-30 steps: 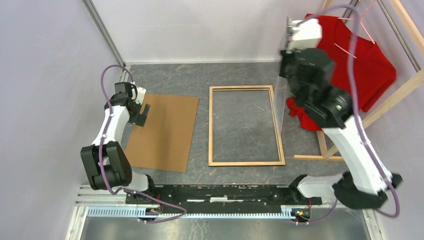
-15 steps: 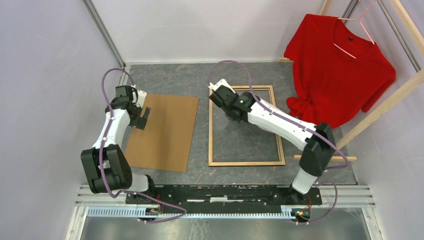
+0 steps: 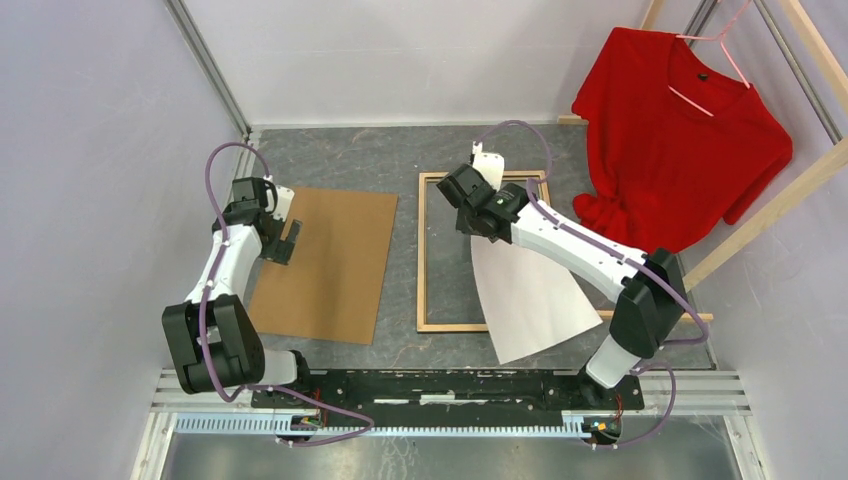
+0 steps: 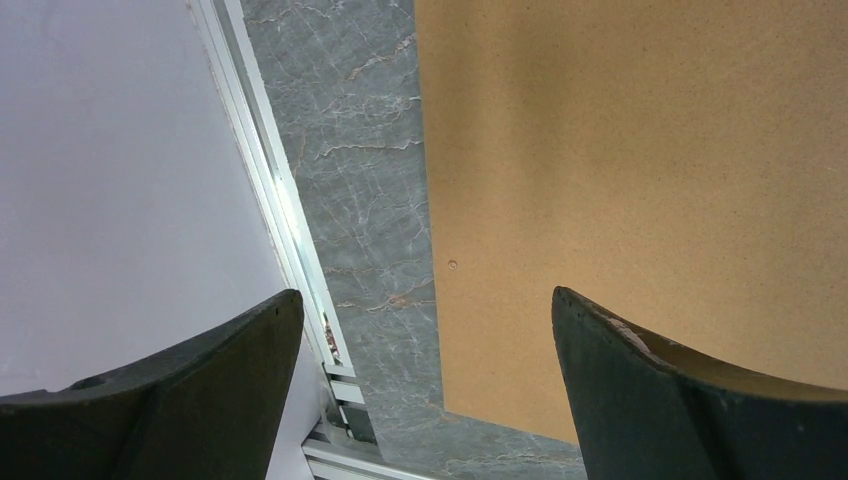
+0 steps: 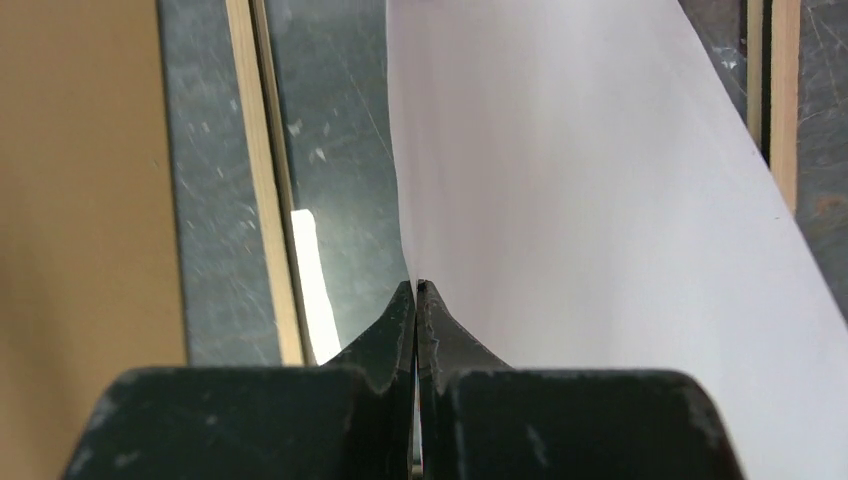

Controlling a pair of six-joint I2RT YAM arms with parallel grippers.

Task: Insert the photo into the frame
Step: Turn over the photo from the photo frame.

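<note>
The photo (image 3: 530,300) shows only its plain white back. It hangs curved from my right gripper (image 3: 474,230) over the right half of the frame and past its near rail. In the right wrist view the right gripper (image 5: 416,292) is shut on the photo's (image 5: 580,200) edge. The frame (image 3: 423,250) lies flat on the table with its light wood side up, its rails (image 5: 262,200) showing on both sides of the sheet. My left gripper (image 3: 283,240) hovers open over the left edge of the brown backing board; the left wrist view shows this gripper (image 4: 425,293) holding nothing.
The brown backing board (image 3: 325,265) (image 4: 640,150) lies left of the frame. A red shirt (image 3: 680,120) hangs on a wooden rack (image 3: 770,210) at the back right. A metal rail (image 4: 265,180) and a wall bound the table on the left.
The right arm swung down from beside the red shirt to the frame's far left corner. It now holds the white-backed photo over the frame. The left arm hardly moved.
</note>
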